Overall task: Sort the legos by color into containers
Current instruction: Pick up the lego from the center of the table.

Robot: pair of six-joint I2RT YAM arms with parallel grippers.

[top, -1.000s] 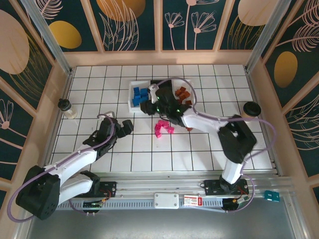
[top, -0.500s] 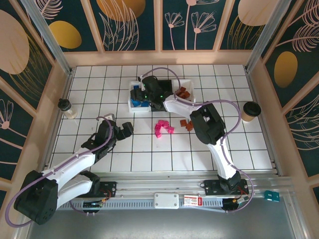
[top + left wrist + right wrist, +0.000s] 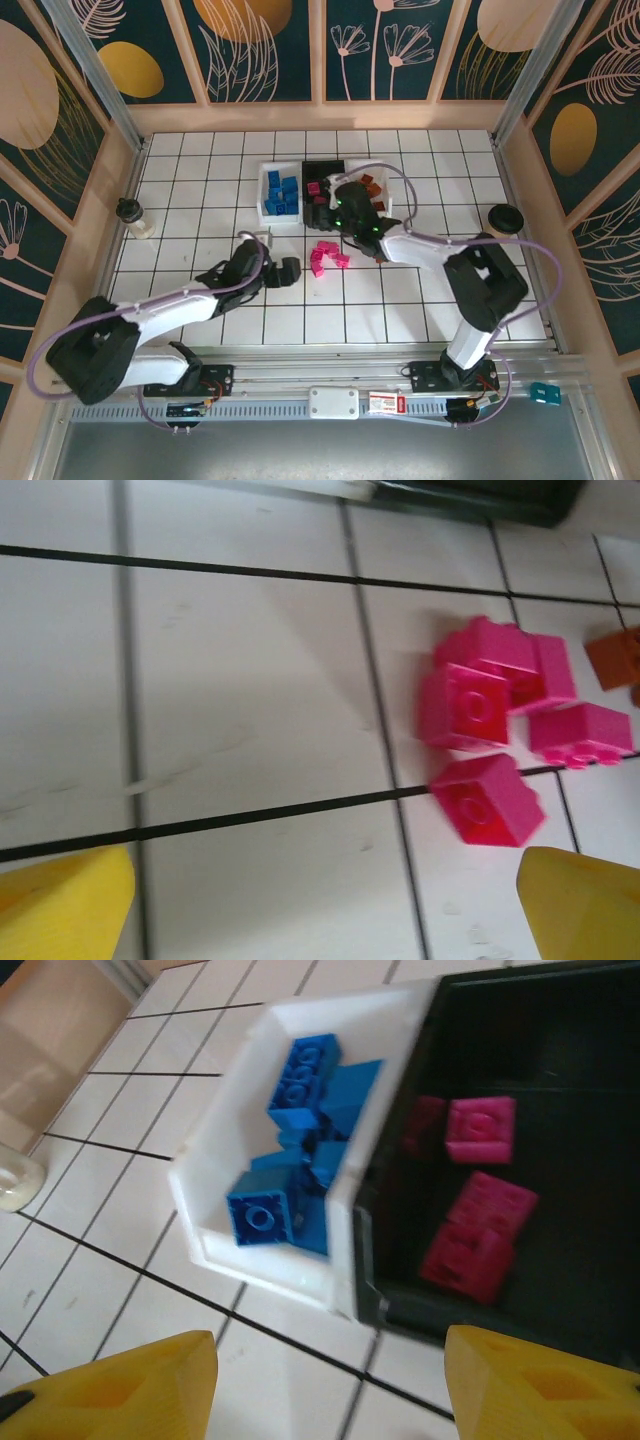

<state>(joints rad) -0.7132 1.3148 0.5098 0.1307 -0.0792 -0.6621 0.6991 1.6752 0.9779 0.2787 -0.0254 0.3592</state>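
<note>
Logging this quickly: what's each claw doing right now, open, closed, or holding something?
Left claw: open, empty, near the pink bricks.
Right claw: open, empty, by the black bin.

Glossy plastic on a smooth white table

The table (image 3: pixel 420 290) has a smooth white top crossed by thin dark lines, faintly scuffed and lightly reflective in the left wrist view. The pink legos (image 3: pixel 490 695) and blue legos (image 3: pixel 300 1150) are hard moulded plastic with a smooth, shiny skin. The white bin (image 3: pixel 290 1260) is smooth, slightly glossy plastic, and the black bin (image 3: pixel 560 1300) touching it is dark plastic with a duller sheen. The left pincer (image 3: pixel 325 920) and right pincer (image 3: pixel 330 1390) carry matt yellow plastic fingers (image 3: pixel 60 905). The arms (image 3: pixel 160 312) wear glossy white shells with black joints. A bare-metal rail (image 3: pixel 330 368) runs along the table's near edge, and a pale wood-look frame (image 3: pixel 320 115) lines its far edge.
</note>
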